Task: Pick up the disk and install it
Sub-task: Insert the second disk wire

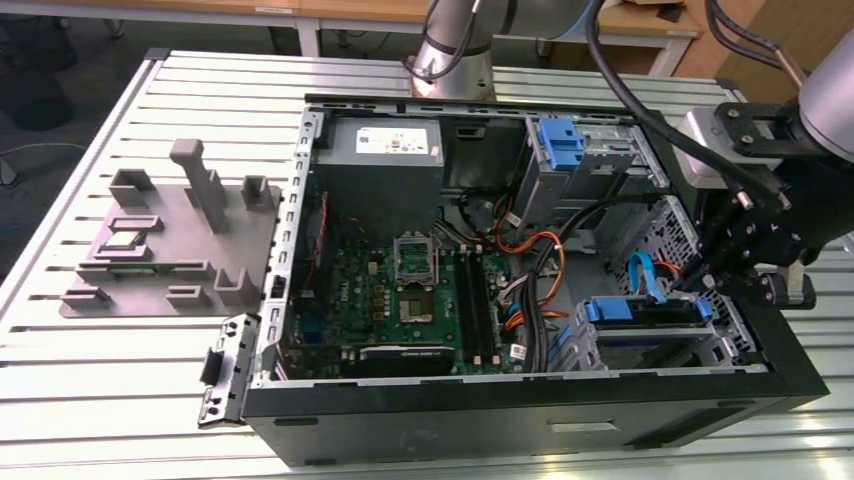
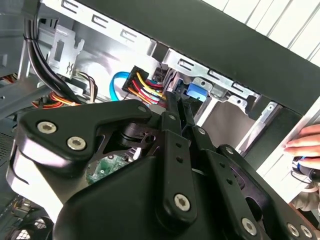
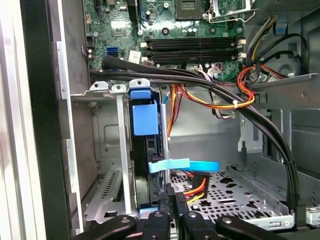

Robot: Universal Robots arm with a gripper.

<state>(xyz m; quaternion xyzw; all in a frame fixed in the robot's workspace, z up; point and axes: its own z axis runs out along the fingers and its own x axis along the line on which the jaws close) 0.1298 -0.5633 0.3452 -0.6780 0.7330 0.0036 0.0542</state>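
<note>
The disk [image 3: 145, 150] sits upright in its bay (blue-bracketed); clenched claw [image 3: 172, 192] seemingly touching its end

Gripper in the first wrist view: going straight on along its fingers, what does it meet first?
Probably the rear end of the silver-grey, blue-bracketed disk in its metal bay, where the gripper points, beside the red-yellow power connector; depth is unclear.

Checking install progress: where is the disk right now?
The disk sits in the drive cage at the computer case's front corner, on the exterior view's right, beside the orange cables, with the claw at it.
</note>
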